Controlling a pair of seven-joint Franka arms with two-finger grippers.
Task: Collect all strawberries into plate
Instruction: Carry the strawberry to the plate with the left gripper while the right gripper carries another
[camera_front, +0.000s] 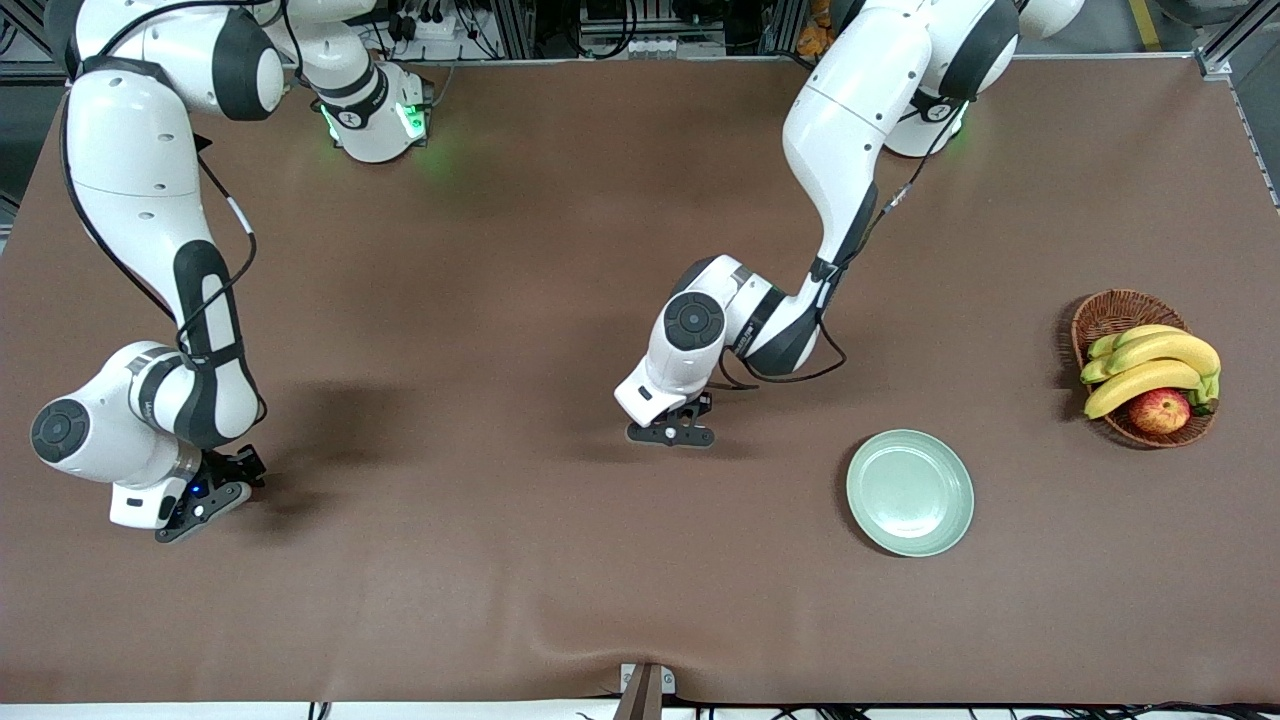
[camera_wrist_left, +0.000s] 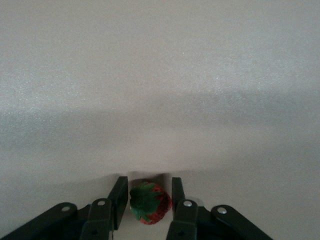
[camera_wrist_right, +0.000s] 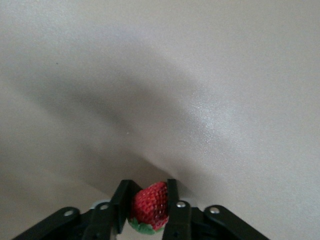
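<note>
Inspecting the table (camera_front: 520, 300), we find both arms lowered to its brown cover, each with a berry between its fingers.

The left gripper (camera_front: 672, 434) is down at the middle of the table, nearer the front camera's edge than the arm's base. In the left wrist view the left gripper (camera_wrist_left: 146, 202) is part open around a strawberry (camera_wrist_left: 149, 205): both fingers (camera_wrist_left: 119, 201) are at the fruit's sides, and its green leafy top faces the camera. We cannot tell whether this berry still touches the cover.

The right gripper (camera_front: 205, 505) is down near the table edge at the right arm's end. In the right wrist view the right gripper (camera_wrist_right: 148, 205) is clamped on a second strawberry (camera_wrist_right: 150, 205), red flesh toward the camera and green leaves at the wrist side; its fingers (camera_wrist_right: 122, 205) press on both sides.

Neither berry shows in the front view, as each is hidden under its gripper. We see no third berry in any view.

The plate (camera_front: 910, 492), pale green, lies flat on the table, toward the left arm's end and nearer the front camera than the left gripper, well apart from it. It holds nothing.

A wicker basket (camera_front: 1110, 315) with bananas (camera_front: 1150, 362) and an apple (camera_front: 1160, 410) sits near the table edge at the left arm's end.
</note>
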